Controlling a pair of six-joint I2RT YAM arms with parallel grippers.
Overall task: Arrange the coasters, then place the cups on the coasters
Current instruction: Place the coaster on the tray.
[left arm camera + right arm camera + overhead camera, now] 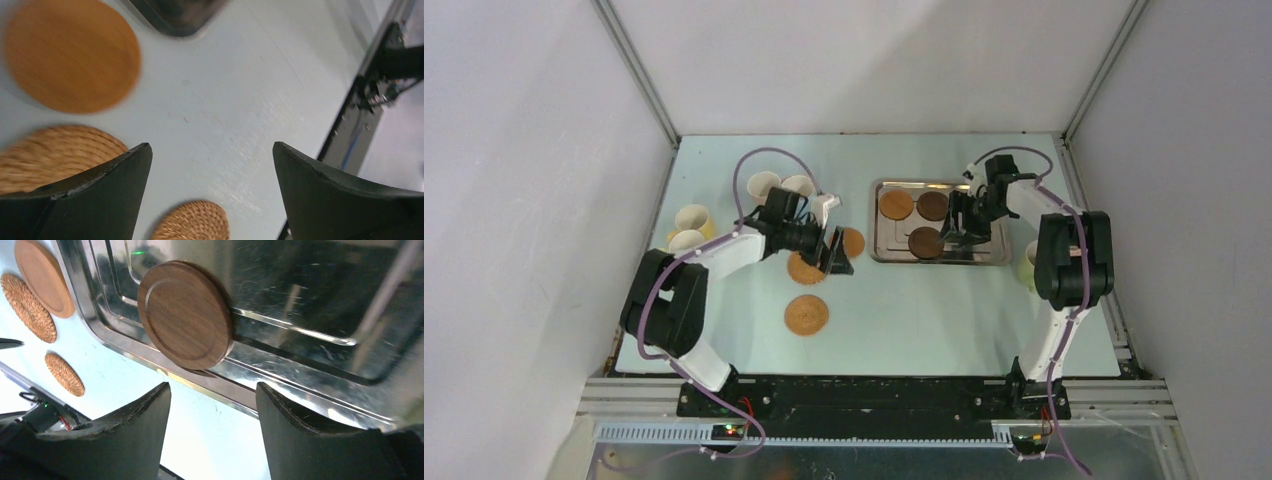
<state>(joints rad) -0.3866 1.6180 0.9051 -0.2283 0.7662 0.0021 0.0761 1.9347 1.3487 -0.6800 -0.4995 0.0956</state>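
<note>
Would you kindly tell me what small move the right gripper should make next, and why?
Probably raise the right gripper straight up, clear of the steel tray: its jaws stand open and empty, and the dark brown coaster before it lies in the tray, apart from them.

Dark brown coasters: two, in tray.
Tan coasters: one in tray, three on table.
Cups: upright, clustered far left.

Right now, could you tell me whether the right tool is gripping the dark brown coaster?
No, the right tool stands open and empty, while the dark brown coaster lies on the steel tray beyond its fingertips.
</note>
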